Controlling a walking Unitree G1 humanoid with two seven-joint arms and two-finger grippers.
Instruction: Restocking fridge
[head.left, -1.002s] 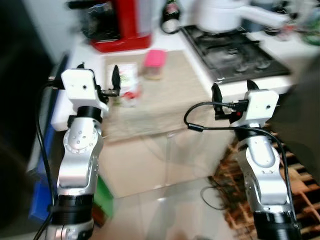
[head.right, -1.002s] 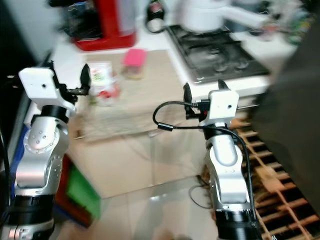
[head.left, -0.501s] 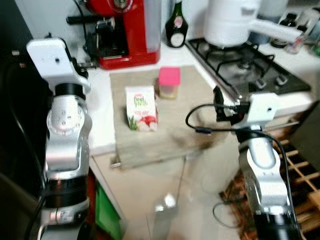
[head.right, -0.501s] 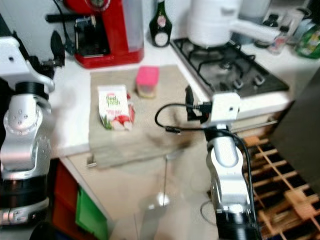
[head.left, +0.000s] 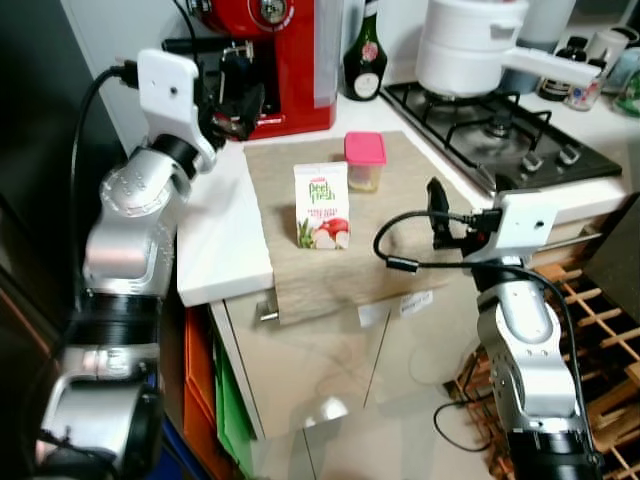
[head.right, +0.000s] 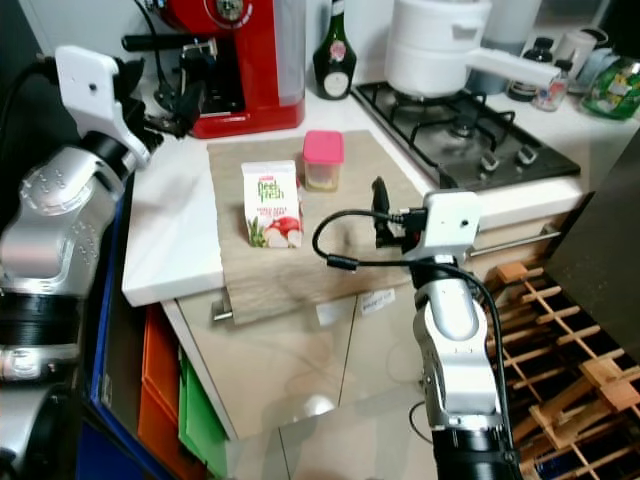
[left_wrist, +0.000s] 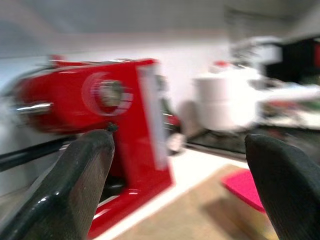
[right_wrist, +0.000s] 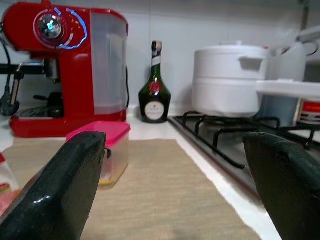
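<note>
— Where did the juice carton (head.left: 322, 205) stand?
— Upright on the worktop's (head.left: 222, 235) mat (head.left: 390, 260), with the pink-lidded tub (head.left: 364, 161) just behind.
— And the grippers?
— The left gripper (head.left: 238, 92) was by the red coffee machine (head.left: 285, 55), the right gripper (head.right: 378, 213) near the mat's right edge, both jaws apart

Bright, even light; head views are sharp. The left wrist view is motion-blurred, smearing the red coffee machine (left_wrist: 107, 145). Glare patches the cabinet door below the worktop (head.left: 225, 245).

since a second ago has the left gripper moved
Yes. The left gripper has risen from beside the juice carton to the red coffee machine.
</note>
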